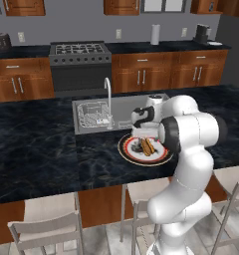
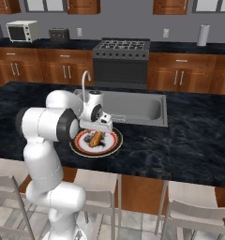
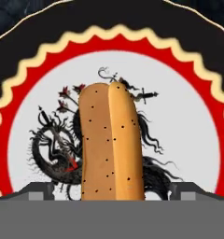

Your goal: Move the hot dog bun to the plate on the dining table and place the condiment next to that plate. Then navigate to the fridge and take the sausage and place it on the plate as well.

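**Bun on the plate, hand spread above it**

Hot dog bun (image 3: 111,144) lies on the white centre of the plate (image 3: 188,121), which sits on the black marbled counter (image 1: 37,149) just in front of the sink (image 1: 91,114). The hand (image 3: 111,193) hovers right over it, fingers spread wide on either side, gripping nothing.

The hot dog bun (image 3: 111,144) lies flat on the white centre of the plate (image 3: 188,98), a tan-orange oblong with a lengthwise split and small dark specks, resting over a dark dragon-like drawing. The plate is round, with a scalloped red band, a cream wavy line and a black outer rim. It sits on the dining table (image 1: 37,149), on the black marbled top just in front of the inset steel sink.
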